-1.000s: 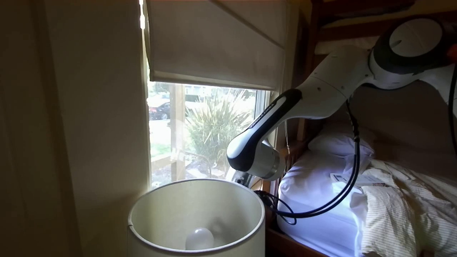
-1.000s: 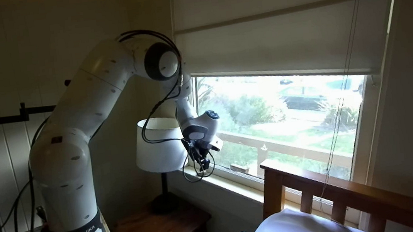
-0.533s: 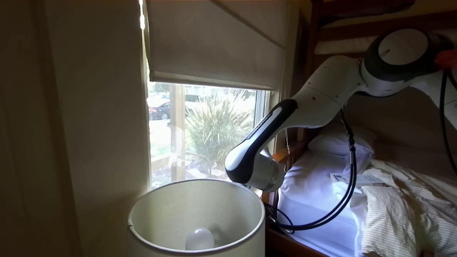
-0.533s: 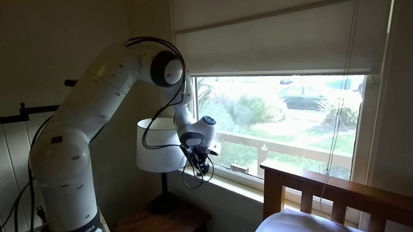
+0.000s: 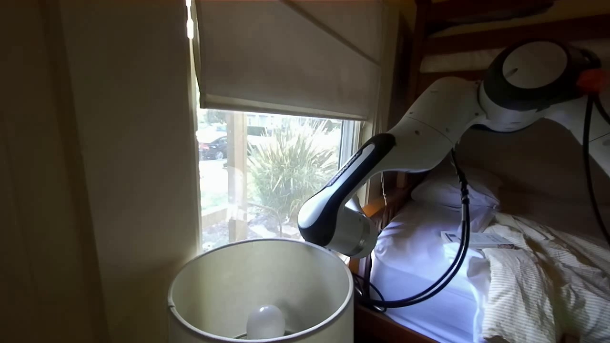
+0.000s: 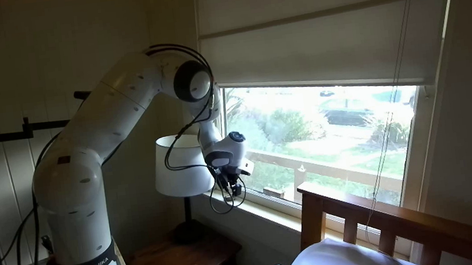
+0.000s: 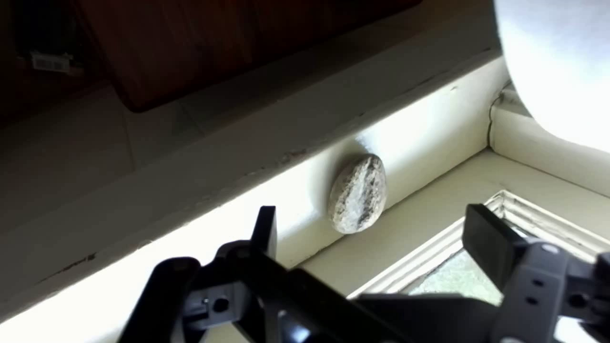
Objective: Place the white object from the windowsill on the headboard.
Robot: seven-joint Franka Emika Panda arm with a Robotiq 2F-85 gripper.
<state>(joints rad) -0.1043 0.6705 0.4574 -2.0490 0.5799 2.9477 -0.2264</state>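
- In the wrist view, a rounded whitish object (image 7: 360, 195), marked by a dark streak, is seen on the windowsill (image 7: 424, 131).
- The two fingers (image 7: 488, 245) are spread wide apart; the whitish object is seen beyond their gap, apart from both of them.
- At the top of this view, a part of the dark wooden bench (image 7: 228, 43) is shown.
- In an exterior view, the arm (image 6: 104, 109) is stretched toward the window (image 6: 320, 127), and the fingers are held near the windowsill. This place is shown small and dark, so the whitish object cannot be recognised there with certainty.
- The lamp (image 6: 183, 174) is placed on the bench, and the wooden headboard (image 6: 433, 223) is situated well apart from the fingers.
- In an exterior view, the fingers are hidden behind the lamp, inside which a bulb (image 5: 265, 324) is seen; white bedding (image 5: 412, 245) is shown beside the arm.
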